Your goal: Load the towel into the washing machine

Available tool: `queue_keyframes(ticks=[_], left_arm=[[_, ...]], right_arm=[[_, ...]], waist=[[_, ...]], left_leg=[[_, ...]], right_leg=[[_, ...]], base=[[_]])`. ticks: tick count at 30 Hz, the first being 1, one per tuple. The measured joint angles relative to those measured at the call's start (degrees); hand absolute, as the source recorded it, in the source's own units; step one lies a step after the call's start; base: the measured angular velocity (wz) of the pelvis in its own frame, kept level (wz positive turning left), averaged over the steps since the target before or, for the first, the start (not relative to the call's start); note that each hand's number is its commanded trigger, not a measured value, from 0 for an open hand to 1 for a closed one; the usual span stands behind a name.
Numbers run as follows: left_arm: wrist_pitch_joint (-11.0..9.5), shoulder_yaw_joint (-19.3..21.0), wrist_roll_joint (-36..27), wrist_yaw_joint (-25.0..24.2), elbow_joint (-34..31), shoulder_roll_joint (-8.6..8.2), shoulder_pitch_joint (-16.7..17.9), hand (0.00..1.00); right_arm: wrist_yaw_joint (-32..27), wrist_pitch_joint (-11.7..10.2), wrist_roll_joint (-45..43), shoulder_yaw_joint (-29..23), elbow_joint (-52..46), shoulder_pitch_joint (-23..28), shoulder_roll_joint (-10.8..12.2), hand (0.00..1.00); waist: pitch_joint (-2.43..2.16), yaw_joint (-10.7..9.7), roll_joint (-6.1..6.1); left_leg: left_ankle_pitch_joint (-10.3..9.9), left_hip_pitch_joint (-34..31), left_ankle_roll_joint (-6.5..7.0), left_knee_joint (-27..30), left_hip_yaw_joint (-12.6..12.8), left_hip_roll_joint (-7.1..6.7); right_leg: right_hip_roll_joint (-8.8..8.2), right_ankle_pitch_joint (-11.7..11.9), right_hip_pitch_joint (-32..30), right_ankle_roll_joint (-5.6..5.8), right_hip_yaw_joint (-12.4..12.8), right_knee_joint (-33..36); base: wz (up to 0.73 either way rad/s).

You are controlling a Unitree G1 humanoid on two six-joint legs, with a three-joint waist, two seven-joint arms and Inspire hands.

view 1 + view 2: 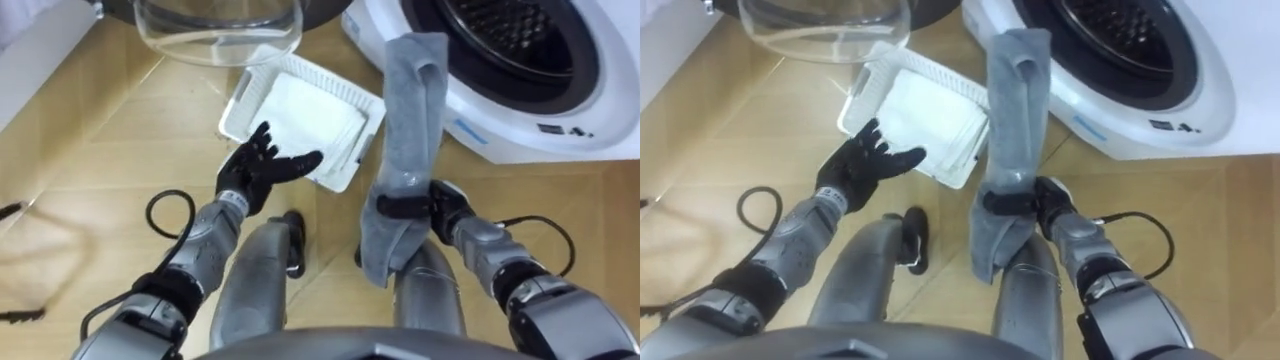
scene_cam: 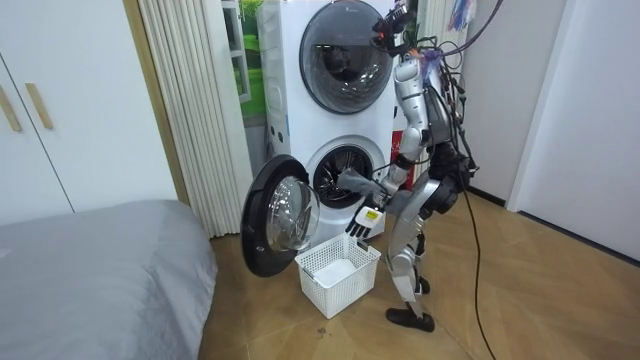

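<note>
Grey towel point(image 1: 410, 120) held upright, right hand point(image 1: 443, 206) clenched round it before the washer point(image 1: 520, 130). Left hand point(image 1: 255, 172) fingers spread over white basket point(image 1: 232, 110)

Both eye views look steeply down from the robot's head, close above its arms and legs, onto the wooden floor point(image 1: 90, 150). The far edge of each takes in the basket point(image 1: 235, 105), with the washing machine point(image 1: 500, 120) at far right and its open door point(image 1: 220, 30) at far left. The right eye sits slightly to the right, so everything stands further left in its view. The room view stands well off, beyond the corner of a bed point(image 2: 90, 270), facing the machine's front and seeing the whole robot. All three share the basket, door and drum opening.
</note>
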Motion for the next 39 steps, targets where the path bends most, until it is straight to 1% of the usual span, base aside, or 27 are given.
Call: queue_keyframes(ticks=[2, 3, 5, 8, 11, 13, 14, 15, 16, 17, 18, 19, 21, 22, 23, 24, 25, 27, 28, 30, 31, 32, 33, 36, 37, 38, 39], left_arm=[[0.0, 0.5, 0.0, 0.9, 0.3, -0.15, 0.2, 0.0], [0.1, 0.9, 0.1, 1.3, 1.0, -0.43, 0.3, 0.0], [0.2, 1.0, 0.0, 1.7, 1.0, -0.62, 0.1, 0.0], [0.3, 0.9, 0.0, 2.7, 1.0, -1.41, 0.0, 0.0], [1.3, 0.9, 0.0, 3.0, 0.4, -1.42, 0.1, 0.0], [1.4, 0.9, 0.0, 3.5, 0.4, -1.39, 0.1, 0.0], [1.4, 0.9, 0.0, 3.6, 0.4, -1.23, 0.1, 0.0], [1.4, 0.9, 0.0, 3.8, 0.5, -1.1, 0.1, 0.0], [1.4, 0.9, 0.0, 3.9, 0.3, -1.0, 0.1, 0.0], [1.5, 1.1, 0.0, 4.2, -0.9, -0.55, 0.4, 0.0], [1.5, 1.0, 0.1, 4.6, -2.2, 0.14, 1.0, 0.0], [1.5, 1.1, 0.1, 4.8, -2.8, 0.49, 1.3, 0.0], [1.5, 1.0, 0.0, 5.2, -3.7, 2.04, 1.6, 0.0], [1.5, 0.9, 0.0, 5.4, -4.0, 2.39, 1.6, 0.0], [1.5, 1.0, 0.0, 5.6, -4.7, 3.03, 2.1, 0.0], [1.6, 0.9, 0.1, 5.7, -4.8, 3.64, 2.4, 0.0], [1.6, 0.9, 0.1, 5.7, -4.8, 3.88, 2.5, 0.0], [2.0, 1.0, 0.0, 6.3, -5.5, 4.68, 3.2, 0.0], [2.2, 1.1, 0.0, 6.3, -6.4, 4.93, 3.6, 0.0], [2.2, 1.1, 0.0, 6.6, -8.3, 5.36, 4.7, 0.0], [2.2, 1.1, 0.0, 6.6, -8.7, 5.61, 5.0, 0.0], [2.3, 1.1, 0.0, 6.8, -9.6, 6.29, 5.7, 0.0], [2.3, 1.3, 0.0, 7.5, -10.9, 6.99, 6.3, 0.0], [2.3, 1.5, 0.0, 7.8, -13.1, 8.31, 8.1, 0.0], [2.3, 1.6, 0.0, 7.8, -13.8, 8.57, 8.6, 0.0], [2.3, 2.8, 0.6, 7.8, -15.0, 8.57, 9.7, 0.0], [2.2, 3.9, 1.2, 7.9, -15.6, 8.45, 10.7, 0.0]], right_arm=[[0.0, 0.1, 2.1, -0.5, 0.6, -0.3, -0.4, 1.0], [0.0, 0.6, 3.6, -0.7, 1.1, -0.8, -0.7, 1.0], [0.0, 1.2, 5.6, -1.1, 1.3, -1.3, -1.3, 1.0], [0.0, 2.1, 8.2, -1.5, 1.7, -1.7, -2.2, 1.0], [0.1, 2.4, 12.6, -1.8, 2.6, -2.5, -3.0, 1.0], [0.1, 2.9, 14.9, -3.3, 3.2, -2.9, -3.4, 1.0], [0.2, 3.3, 16.1, -4.5, 3.3, -3.1, -3.9, 1.0], [0.4, 3.5, 17.6, -5.1, 3.4, -3.3, -4.6, 1.0], [0.5, 3.8, 18.7, -5.3, 3.4, -3.4, -5.2, 1.0], [0.6, 4.4, 20.4, -6.1, 3.4, -4.0, -6.2, 1.0], [0.6, 5.0, 21.8, -7.1, 3.2, -4.7, -7.1, 1.0], [0.6, 5.2, 22.4, -7.6, 3.2, -5.1, -7.7, 1.0], [0.6, 6.2, 26.3, -8.3, 3.7, -7.6, -10.4, 1.0], [0.6, 6.2, 27.4, -8.3, 3.7, -8.1, -11.1, 1.0], [0.7, 6.2, 28.3, -8.3, 3.6, -9.0, -12.2, 1.0], [0.8, 6.8, 28.5, -8.4, 3.5, -10.0, -13.1, 1.0], [0.8, 7.3, 28.6, -8.5, 3.4, -10.4, -13.5, 1.0], [0.7, 8.9, 29.6, -8.8, 3.1, -12.1, -14.7, 1.0], [0.7, 9.6, 30.2, -8.8, 2.9, -12.6, -15.1, 1.0], [0.5, 11.0, 33.1, -8.9, 2.9, -14.5, -16.9, 1.0], [0.5, 11.1, 34.1, -8.9, 2.9, -14.9, -17.0, 1.0], [0.5, 11.2, 36.0, -9.0, 2.8, -15.6, -17.1, 1.0], [0.3, 12.3, 37.4, -9.0, 2.0, -16.0, -17.2, 1.0], [-1.3, 15.4, 42.1, -9.0, -1.6, -16.4, -17.2, 1.0], [-1.6, 15.8, 42.7, -9.0, -2.2, -16.4, -17.2, 1.0], [-2.9, 16.7, 43.6, -9.1, -3.9, -16.4, -17.2, 1.0], [-3.9, 17.8, 44.2, -9.2, -5.1, -16.5, -17.3, 1.0]], waist=[[0.09, 0.2, 0.3], [0.17, 0.2, 0.51], [0.21, 0.4, 0.58], [0.2, 1.0, 0.75], [0.21, 1.1, 0.74], [0.23, 1.1, 0.69], [0.35, 1.0, 0.49], [0.48, 0.8, 0.28], [0.58, 0.7, -0.02], [0.79, 0.7, -0.64], [0.89, 0.5, -1.3], [0.87, 0.3, -1.67], [0.86, -0.2, -3.12], [0.85, -0.3, -3.49], [0.79, -0.2, -4.27], [0.73, -0.4, -5.03], [0.73, -0.5, -5.38], [0.67, -0.5, -6.49], [0.69, -0.5, -6.76], [0.73, -0.5, -7.35], [0.71, -0.5, -7.64], [0.73, -0.8, -8.41], [0.7, -1.3, -9.27], [0.7, -2.2, -10.06], [0.71, -2.5, -10.31], [0.74, -3.2, -10.74], [0.67, -3.7, -11.08]], left_leg=[[0.0, -0.6, 0.01, 0.3, -0.2, -0.05], [0.0, -1.0, 0.02, 0.6, -0.2, -0.05], [0.0, -1.5, 0.02, 0.7, -0.2, -0.15], [0.0, -1.7, 0.02, 0.8, -0.2, -0.16], [0.0, -2.4, 0.02, 1.5, -0.2, -0.13], [0.0, -2.4, 0.06, 1.5, -0.2, -0.31], [0.1, -2.3, 0.16, 1.6, 0.1, -0.55], [0.2, -2.2, 0.3, 1.6, 0.2, -1.16], [0.2, -2.1, 0.38, 1.6, 0.4, -1.32], [0.2, -2.1, 0.42, 1.8, 0.6, -1.67], [0.2, -2.2, 0.44, 1.9, 0.7, -2.02], [0.2, -2.3, 0.46, 2.1, 0.9, -2.03], [0.2, -3.1, 0.47, 3.1, 1.0, -2.03], [0.2, -3.3, 0.48, 3.4, 1.0, -1.98], [0.2, -3.5, 0.49, 3.6, 0.9, -1.87], [0.2, -3.5, 0.49, 3.7, 1.0, -1.78], [0.2, -3.5, 0.49, 3.8, 1.0, -1.75], [0.2, -3.8, 0.49, 4.1, 0.9, -1.74], [0.2, -4.0, 0.49, 4.2, 0.9, -1.86], [0.2, -4.4, 0.58, 5.1, 0.8, -2.01], [0.2, -4.4, 0.59, 5.3, 0.9, -2.01], [0.1, -4.4, 0.68, 5.7, 1.1, -2.06], [0.1, -4.5, 0.73, 5.9, 1.6, -2.16], [-0.1, -4.9, 1.12, 6.6, 1.8, -1.96], [-0.2, -5.0, 1.19, 6.6, 2.2, -1.96], [-0.2, -5.3, 1.35, 6.9, 2.3, -2.14], [-0.2, -5.6, 1.44, 7.1, 2.3, -2.18]], right_leg=[[-0.11, 0.0, -0.5, 0.01, -0.1, 0.2], [-0.2, 0.0, -0.9, 0.02, -0.2, 0.5], [-0.44, 0.0, -1.7, 0.01, -0.2, 1.1], [-0.46, 0.0, -1.9, -0.04, -0.1, 1.2], [-0.7, -0.2, -2.5, -0.25, -0.3, 1.9], [-0.93, -0.2, -2.6, -0.27, -0.3, 2.2], [-1.21, -0.4, -2.7, -0.21, 0.0, 2.7], [-1.93, -0.9, -2.9, -0.18, 0.1, 3.6], [-2.23, -1.1, -3.1, -0.09, 0.4, 3.9], [-2.61, -1.3, -3.6, -0.06, 0.8, 4.5], [-3.05, -1.6, -4.0, -0.02, 1.1, 5.3], [-3.14, -1.7, -4.2, -0.01, 1.3, 5.6], [-3.37, -1.9, -4.9, -0.11, 1.3, 6.6], [-3.37, -2.0, -5.1, -0.16, 1.3, 6.8], [-3.29, -2.0, -5.2, -0.2, 1.4, 6.9], [-3.21, -1.9, -5.2, -0.26, 1.4, 6.9], [-3.2, -1.9, -5.2, -0.27, 1.4, 6.9], [-3.34, -1.9, -5.4, -0.31, 1.2, 7.2], [-3.53, -1.9, -5.7, -0.37, 1.2, 7.5], [-4.01, -2.2, -5.9, -0.31, 1.0, 8.3], [-4.07, -2.3, -5.9, -0.29, 1.0, 8.5], [-4.39, -2.6, -5.9, -0.29, 1.0, 9.2], [-4.92, -3.0, -6.1, -0.34, 0.9, 9.9], [-5.07, -3.1, -6.4, -0.19, 1.0, 10.4], [-5.21, -3.2, -6.7, -0.16, 1.1, 10.7], [-5.55, -3.2, -7.1, -0.09, 1.2, 11.1], [-5.71, -3.2, -7.3, -0.08, 1.1, 11.2]], base=[[0.0], [0.0], [0.0], [0.0], [0.01], [0.04], [0.09], [0.11], [0.09], [0.06], [0.0], [0.05], [0.0], [0.0], [0.0], [0.0], [0.0], [0.02], [0.1], [0.11], [0.07], [0.11], [0.15], [0.04], [0.05], [0.05], [0.04]])
